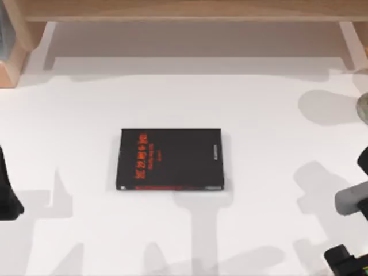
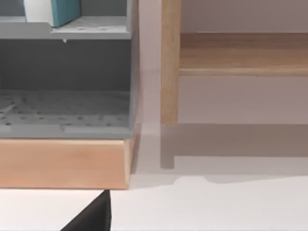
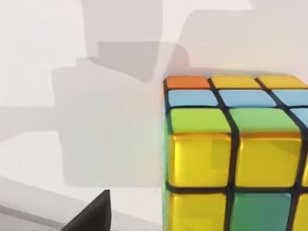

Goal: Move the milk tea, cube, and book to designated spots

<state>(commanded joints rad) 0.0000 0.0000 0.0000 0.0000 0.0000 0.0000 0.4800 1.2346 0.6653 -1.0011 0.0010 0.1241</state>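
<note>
The cube (image 3: 236, 154) is seen large and close in the right wrist view, resting on the white table (image 1: 259, 172), with yellow, green, blue and orange tiles set in a black grid. In the top view only a sliver of it is caught, at the near right corner (image 1: 361, 269), beside the dark body of the right arm (image 1: 345, 259). The cube is thus placed directly in front of the right arm's camera, and that arm is judged far the nearer of the two. The cube has no long axis; its faces are seen slightly turned to the camera, so the jaws would probably need squaring to a pair of opposite faces. Whether the right jaws are spread or pressed together cannot be told; only a dark fingertip (image 3: 94, 214) is seen, apart from the cube.

A teal and white box is caught in the left wrist view, standing on the upper level of a grey rack (image 2: 86, 72) set on a wooden base (image 2: 62, 161) at the far left. The left arm (image 1: 7, 192) is parked at the left edge of the table; the state of its jaws cannot be told either.

A black book (image 1: 171, 159) with red lettering lies flat mid-table, its long axis running left to right. A wooden shelf (image 1: 190, 11) runs along the far side. The milk tea cannot be made out.
</note>
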